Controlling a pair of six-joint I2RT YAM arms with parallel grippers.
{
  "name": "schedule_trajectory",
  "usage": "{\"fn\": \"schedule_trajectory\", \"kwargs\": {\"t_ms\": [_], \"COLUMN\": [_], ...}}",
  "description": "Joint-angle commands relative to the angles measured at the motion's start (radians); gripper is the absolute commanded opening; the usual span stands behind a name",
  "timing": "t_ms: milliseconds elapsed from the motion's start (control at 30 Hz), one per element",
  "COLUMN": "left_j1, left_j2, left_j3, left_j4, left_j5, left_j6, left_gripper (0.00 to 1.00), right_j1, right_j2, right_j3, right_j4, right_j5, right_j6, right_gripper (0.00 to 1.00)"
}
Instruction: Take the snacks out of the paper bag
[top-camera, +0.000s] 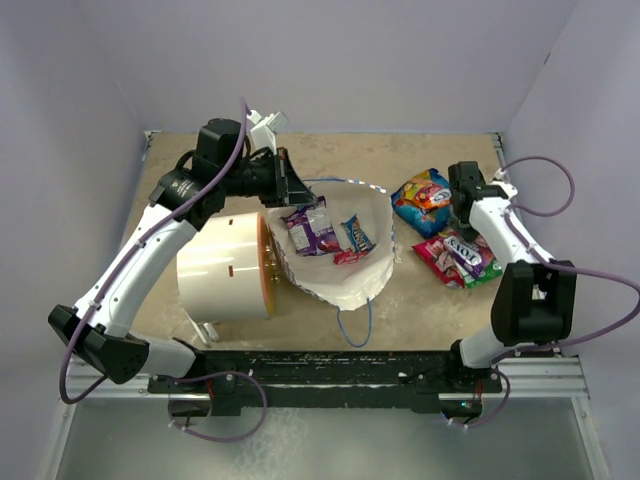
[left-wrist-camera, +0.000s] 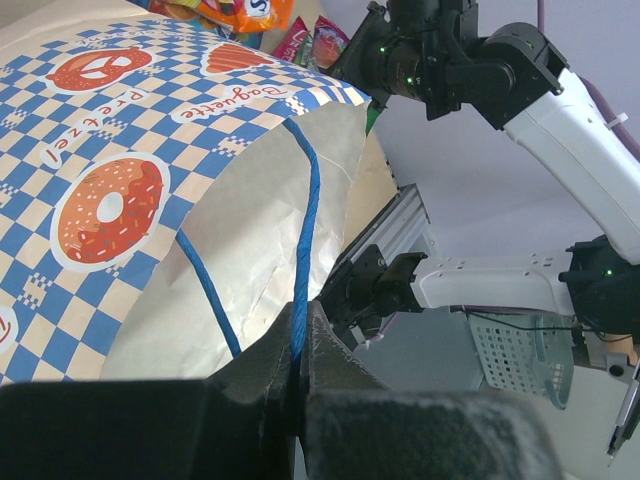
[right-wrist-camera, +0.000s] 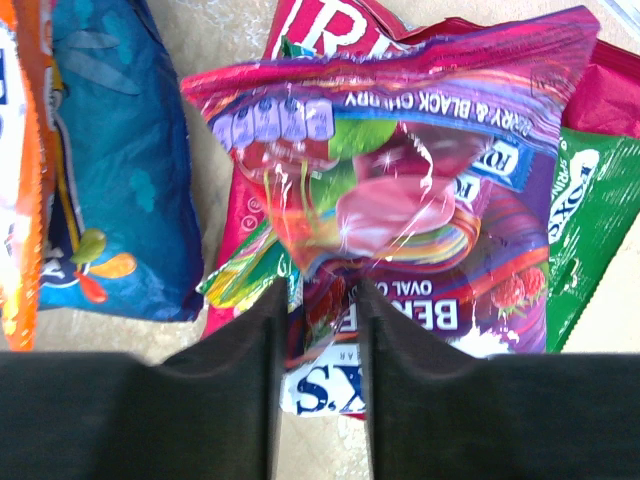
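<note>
Here the paper bag (top-camera: 350, 285) lies open on the table (top-camera: 440, 315), holding three snacks (top-camera: 312, 228); the left gripper (left-wrist-camera: 300, 335) pinches its blue cord handle (left-wrist-camera: 306, 220). Outside the bag, the right gripper (right-wrist-camera: 318, 330) opens above a purple packet (right-wrist-camera: 420, 190) beside a blue-and-orange packet (right-wrist-camera: 120, 150).

The tan table (top-camera: 430, 310) carries a white cylinder (top-camera: 220, 265), the paper bag (top-camera: 350, 285) and several snacks (top-camera: 455, 255).

- I see plain pale lilac walls (top-camera: 330, 60) closing in the back and both sides.
- The tabletop (top-camera: 440, 320) is tan and mottled like stone, evenly lit.
- A black rail (top-camera: 330, 365) runs along its near edge.
- My left wrist view catches a white mesh basket (left-wrist-camera: 520, 350).
</note>
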Motion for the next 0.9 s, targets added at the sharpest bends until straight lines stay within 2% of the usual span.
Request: {"fn": "schedule_trajectory", "kwargs": {"t_ms": [0, 200, 267, 367, 500, 700, 767, 867], "left_j1": [0.004, 0.004, 0.004, 0.004, 0.004, 0.003, 0.003, 0.003], "left_j2": [-0.024, -0.036, -0.038, -0.029, -0.032, -0.103, -0.123, -0.14], "left_j3": [0.023, 0.017, 0.017, 0.019, -0.005, -0.126, -0.149, -0.16], "left_j4": [0.028, 0.037, 0.043, 0.05, 0.093, 0.252, 0.267, 0.251], "left_j5": [-0.01, -0.025, -0.009, 0.045, 0.131, 0.177, 0.162, 0.133], "left_j6": [-0.012, -0.035, -0.033, -0.011, -0.019, -0.14, -0.166, -0.178], "left_gripper": [0.0, 0.0, 0.0, 0.0, 0.0, 0.0, 0.0, 0.0], "right_j1": [-0.002, -0.002, -0.002, -0.002, -0.002, 0.043, 0.049, 0.088], "right_j2": [-0.09, -0.249, -0.301, -0.359, -0.419, -0.428, -0.442, -0.462], "right_j3": [0.046, 0.091, 0.079, 0.065, 0.078, 0.06, 0.06, 0.118], "right_j4": [-0.034, -0.053, -0.008, 0.066, 0.139, 0.211, 0.218, 0.177], "right_j5": [-0.001, -0.058, -0.156, -0.362, -0.6, -0.936, -0.971, -0.935], "right_j6": [-0.018, -0.151, -0.253, -0.411, -0.55, -0.58, -0.576, -0.614], "right_gripper": [0.41, 0.68, 0.79, 0.87, 0.89, 0.9, 0.9, 0.91]}}
